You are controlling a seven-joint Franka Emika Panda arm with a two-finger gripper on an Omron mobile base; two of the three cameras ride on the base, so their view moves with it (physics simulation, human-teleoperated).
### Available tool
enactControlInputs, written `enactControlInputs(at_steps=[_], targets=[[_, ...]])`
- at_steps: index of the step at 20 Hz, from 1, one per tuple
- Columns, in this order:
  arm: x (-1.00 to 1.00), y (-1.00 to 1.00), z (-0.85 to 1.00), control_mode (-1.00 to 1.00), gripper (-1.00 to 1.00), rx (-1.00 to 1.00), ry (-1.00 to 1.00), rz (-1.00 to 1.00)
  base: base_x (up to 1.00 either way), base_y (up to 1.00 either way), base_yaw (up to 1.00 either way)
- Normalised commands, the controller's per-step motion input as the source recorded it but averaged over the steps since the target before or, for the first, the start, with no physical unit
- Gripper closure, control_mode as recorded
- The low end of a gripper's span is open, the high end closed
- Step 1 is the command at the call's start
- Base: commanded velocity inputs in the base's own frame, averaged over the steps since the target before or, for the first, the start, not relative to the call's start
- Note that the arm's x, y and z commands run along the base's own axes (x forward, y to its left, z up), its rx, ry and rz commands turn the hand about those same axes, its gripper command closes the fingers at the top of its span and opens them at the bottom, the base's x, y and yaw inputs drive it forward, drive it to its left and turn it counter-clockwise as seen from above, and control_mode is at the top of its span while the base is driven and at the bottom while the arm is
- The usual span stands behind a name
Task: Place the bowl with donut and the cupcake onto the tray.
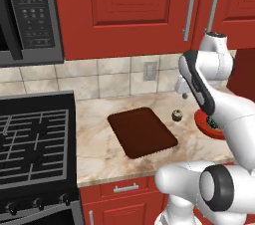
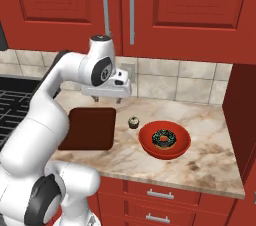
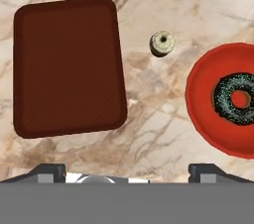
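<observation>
No brand or legible label anywhere; only a blurred greenish readout on the dark microwave panel (image 1: 31, 15), too small to read.

On the beige marbled stone counter (image 2: 210, 155): a flat dark brown rectangular tray with rounded corners (image 2: 89, 128), bare on top. Just beside its right edge, apart from it, a tiny cupcake with pale top and dark wrapper (image 2: 133, 122). Further right, near the cupcake but not touching, a round shallow red-orange bowl (image 2: 164, 140) holding a small dark ring donut with teal flecks (image 2: 164, 138), lying flat near the centre.

High over the counter, between tray and cupcake, the two-finger gripper (image 2: 106, 99) pointing down, holding nothing; fingers spread, with the two dark tips far apart at the bottom of the hand view (image 3: 126, 171).

From the hand view, looking straight down: pale swirl on the cupcake (image 3: 162, 43), the donut's hole (image 3: 239, 99), bowl (image 3: 218, 94) cut by the right edge, whole tray (image 3: 67, 67).

From the left base view: black gas stove grates (image 1: 32, 139) left of the counter, a wall outlet (image 1: 150, 71) on the tiled backsplash, bowl (image 1: 203, 119) mostly hidden behind the arm, cupcake (image 1: 177, 115) and tray (image 1: 142, 132) clear.
</observation>
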Motion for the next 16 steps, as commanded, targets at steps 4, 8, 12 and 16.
enactControlInputs(at_steps=[4,8,12,16], targets=[[-0.01,-0.44,-0.43,-1.0,-1.0,-0.02,0.01,0.0,0.0,0.0,0.0],[0.0,-0.39,-0.42,-1.0,-1.0,-0.01,0.02,0.0,0.0,0.0,0.0],[0.0,-0.37,-0.42,-1.0,-1.0,-0.01,0.04,0.0,0.0,0.0,0.0],[0.0,-0.33,-0.38,-1.0,-1.0,-0.01,0.08,0.0,0.0,0.0,0.0]])
